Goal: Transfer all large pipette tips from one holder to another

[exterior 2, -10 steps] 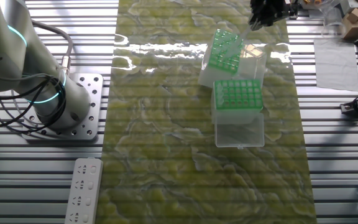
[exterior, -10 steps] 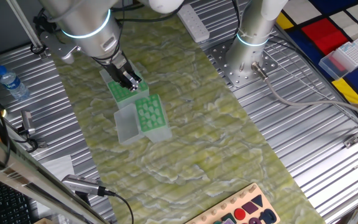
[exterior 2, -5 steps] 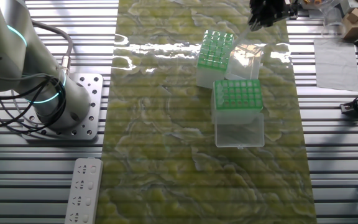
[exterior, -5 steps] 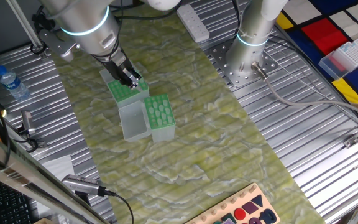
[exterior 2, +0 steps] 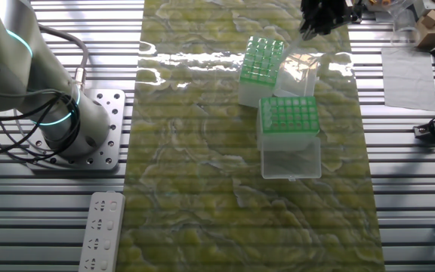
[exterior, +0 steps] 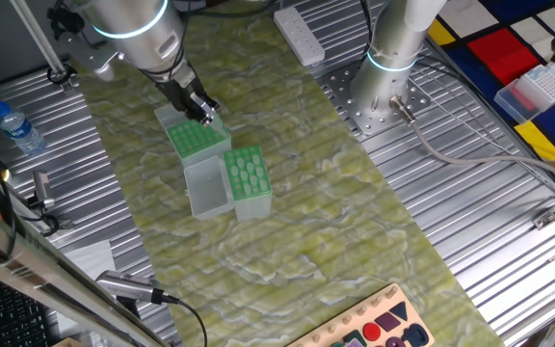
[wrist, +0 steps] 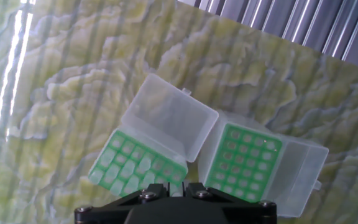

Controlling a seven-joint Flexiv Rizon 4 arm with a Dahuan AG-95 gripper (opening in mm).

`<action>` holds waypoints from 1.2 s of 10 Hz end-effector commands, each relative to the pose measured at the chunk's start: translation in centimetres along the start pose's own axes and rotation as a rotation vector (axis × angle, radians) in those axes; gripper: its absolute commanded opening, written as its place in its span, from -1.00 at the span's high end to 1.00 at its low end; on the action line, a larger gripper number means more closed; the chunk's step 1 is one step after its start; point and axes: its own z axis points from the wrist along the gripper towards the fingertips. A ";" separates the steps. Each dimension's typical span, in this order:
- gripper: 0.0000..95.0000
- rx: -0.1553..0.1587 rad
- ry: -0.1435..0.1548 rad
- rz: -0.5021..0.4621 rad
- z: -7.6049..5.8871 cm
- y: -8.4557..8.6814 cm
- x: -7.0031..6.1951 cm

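Jaws [exterior: 203, 111] hang above the two open holders, tip-filled rack [wrist: 138, 168] just below-left of them, emptier rack [wrist: 243, 163] below-right; can't tell if they're spread or pressed together.

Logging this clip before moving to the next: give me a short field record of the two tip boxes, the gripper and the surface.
surface: green marbled mat over a ribbed metal table
box one: green rack, clear lid open flat
box two: pale green rack, lid open
boxes: side by side, touching or nearly
gripper: above box one, apart from it; finger state unclear
extras: water bottle, power strip
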 end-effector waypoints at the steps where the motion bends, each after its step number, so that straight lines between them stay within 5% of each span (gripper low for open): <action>1: 1.00 0.012 -0.015 -0.038 -0.3 -2.0 0.8; 4: 1.00 0.020 -0.049 -0.032 -0.4 -4.8 1.7; 6: 1.00 0.046 -0.075 -0.028 -0.2 -5.7 1.9; 12: 1.00 0.061 -0.115 -0.046 0.4 -8.0 2.1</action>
